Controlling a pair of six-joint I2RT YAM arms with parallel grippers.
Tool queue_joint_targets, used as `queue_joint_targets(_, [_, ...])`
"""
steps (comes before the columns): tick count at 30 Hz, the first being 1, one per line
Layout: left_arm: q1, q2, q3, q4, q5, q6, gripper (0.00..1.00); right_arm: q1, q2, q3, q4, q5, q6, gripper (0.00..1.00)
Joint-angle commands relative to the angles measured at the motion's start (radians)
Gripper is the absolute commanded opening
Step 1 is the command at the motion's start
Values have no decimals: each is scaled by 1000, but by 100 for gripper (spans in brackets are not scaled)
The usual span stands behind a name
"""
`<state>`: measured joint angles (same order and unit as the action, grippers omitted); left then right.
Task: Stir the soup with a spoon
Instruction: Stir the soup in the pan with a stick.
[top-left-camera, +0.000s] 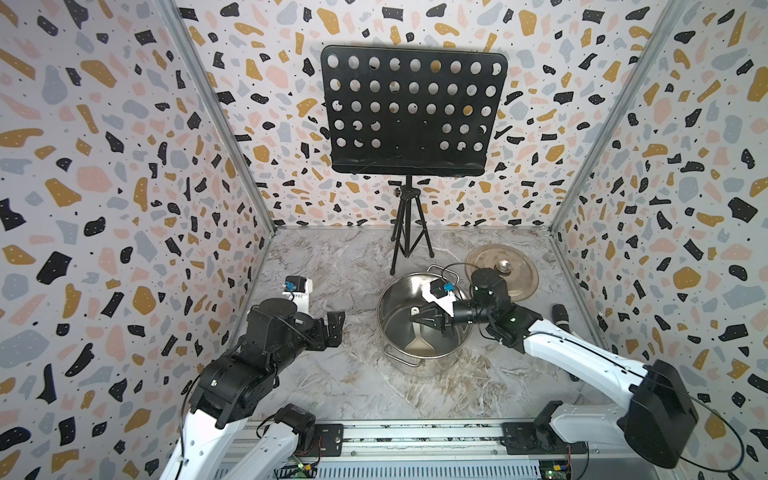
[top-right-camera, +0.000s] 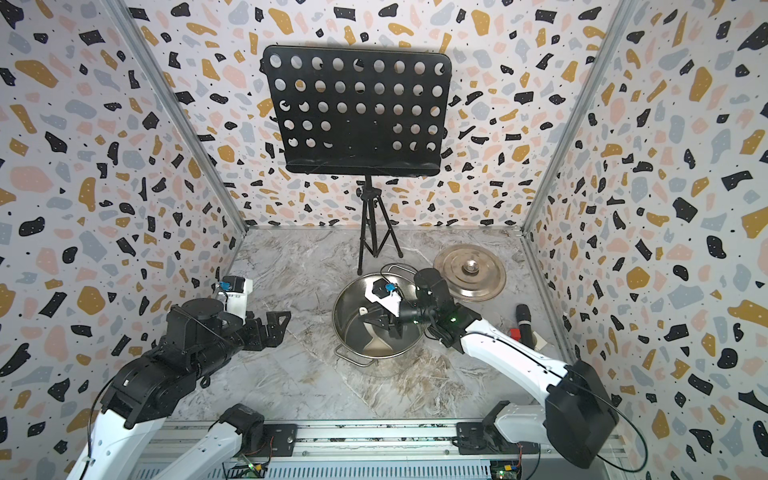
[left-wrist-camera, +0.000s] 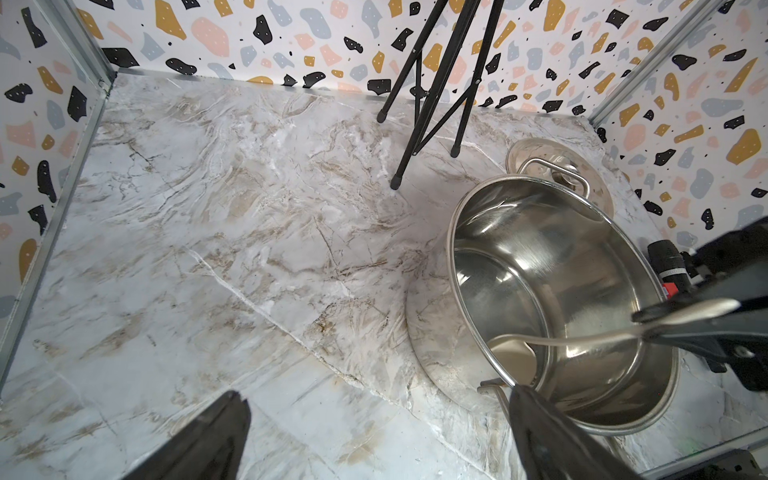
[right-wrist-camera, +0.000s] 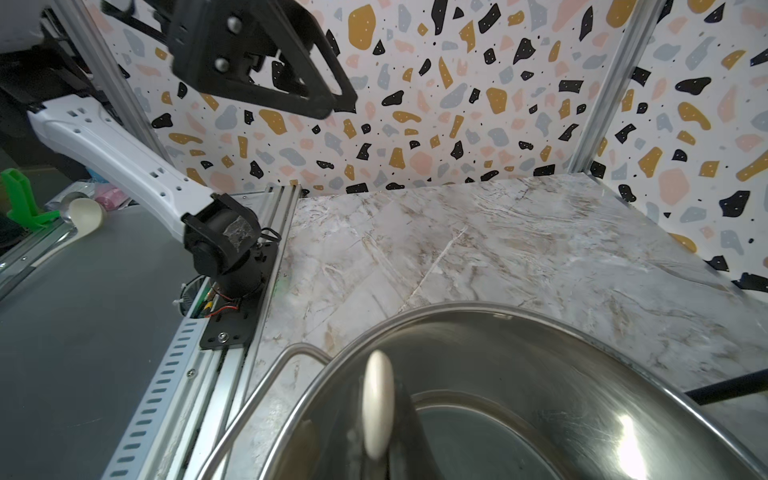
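Right gripper (top-left-camera: 424, 321): jaws clenched on spoon (top-left-camera: 416, 338) handle, over pot (top-left-camera: 392, 291). Left gripper (top-left-camera: 336, 328): jaws released. Right wrist view shows only the blurred handle; both top views show the spoon's bowl.

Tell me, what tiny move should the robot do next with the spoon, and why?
Probably sweep the ladle in a small circle inside the pot. The right gripper is shut on its handle, its bowl sits low in the pot, and the lid lies off beside it, so nothing seems to block stirring. The left gripper is open, apart from the pot.
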<state>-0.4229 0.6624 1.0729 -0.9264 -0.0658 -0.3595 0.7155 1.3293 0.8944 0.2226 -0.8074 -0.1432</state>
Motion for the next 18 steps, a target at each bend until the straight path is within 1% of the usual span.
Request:
queue_joint_targets(1, [0,-2,13,27,-3,-6,99,-7,55,102,140,12,-31,0])
queue_joint_targets(7, [0,0,19,29,1,0,99,-57,239,230,290,16,24,0])
queue_joint_targets(10, [0,-1,22,28,4,0,100,-95,294,278,305,31,37,0])
queue_joint_targets(13, [1,-4,24,24,4,1,99,-145,308,284,317,41,53,0])
queue_joint_targets(18, [0,-15,19,19,0,-2,99,-233,237,213,287,44,38,0])
